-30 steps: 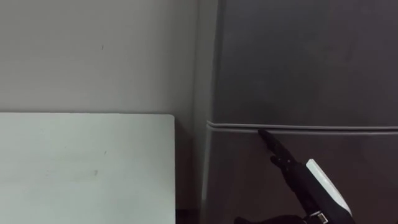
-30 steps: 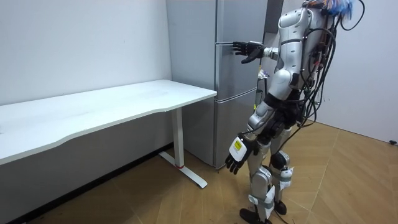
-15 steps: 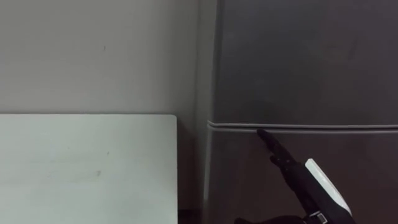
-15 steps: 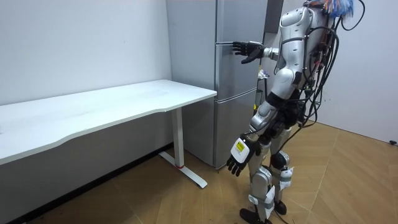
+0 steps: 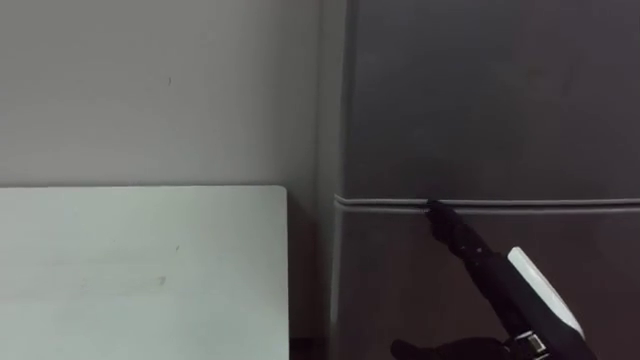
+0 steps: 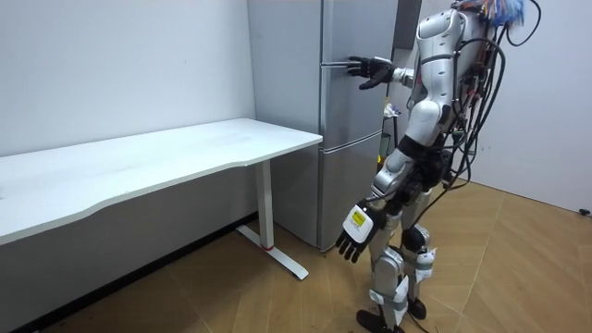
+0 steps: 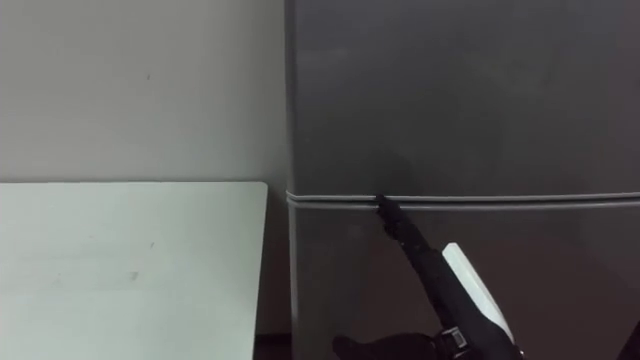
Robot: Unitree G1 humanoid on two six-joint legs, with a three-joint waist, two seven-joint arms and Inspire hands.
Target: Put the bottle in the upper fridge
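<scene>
**Inspector:** State of the right hand [image 5: 475, 262]?

**Assessor:** It is raised before the fridge [image 6: 344, 148]. The fingers are straight and held together, the thumb is set apart below them, and it holds nothing.

**Inspector:** And the left hand [image 6: 354, 233]?

**Assessor:** It hangs by the thigh with the fingers relaxed, also empty. The right hand is by far the nearer to the work.

**Inspector:** Where is the bottle?

**Assessor:** In neither hand. The table [image 5: 140, 270] beside the fridge is bare where I can see it. Beyond that I cannot tell where the bottle lies.

**Inspector:** Which relation governs the next move?

**Assessor:** Fingertip to seam [image 5: 580, 204]. The seam runs level across the front, with the upper door [image 5: 500, 90] above it and the lower door [image 5: 390, 290] below. The fingertips point up and toward the robot's left, meeting the seam from beneath, near the door's table-side edge.

**Inspector:** In contact?

**Assessor:** Probably touching, though at this angle it could be just short. In my judgement the upper door must be opened first, so the pull has to land above that line.
</scene>
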